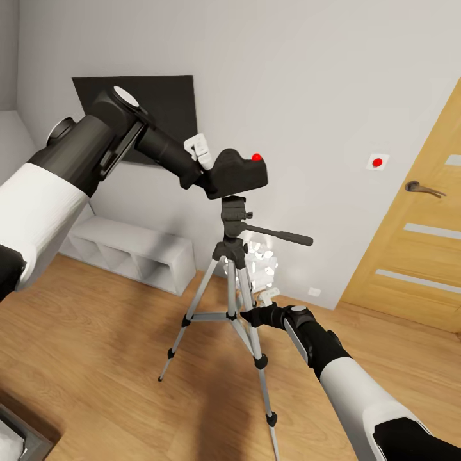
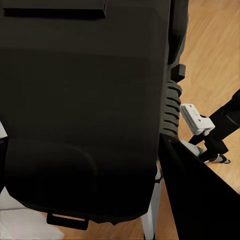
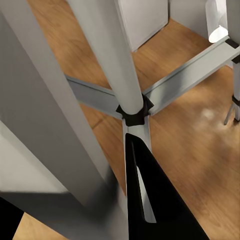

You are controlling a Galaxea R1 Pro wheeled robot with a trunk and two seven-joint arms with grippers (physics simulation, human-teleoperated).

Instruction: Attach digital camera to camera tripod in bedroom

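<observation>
The left fingers (image 1: 208,168) grip the camera (image 1: 238,174) just above the tripod (image 1: 234,256), unseated; the right fingers (image 1: 253,314) clasp a leg.

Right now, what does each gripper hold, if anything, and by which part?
The left gripper holds the digital camera by its rear end, just above the camera tripod head. The right gripper appears closed on a tripod leg, near the centre brace.

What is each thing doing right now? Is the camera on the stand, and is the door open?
digital camera: held in the left gripper, just above the tripod head, not clearly seated.
camera tripod: upright, legs spread on the wood floor.
right gripper: at a tripod leg; jaws' grip unclear.
door: closed.
</observation>
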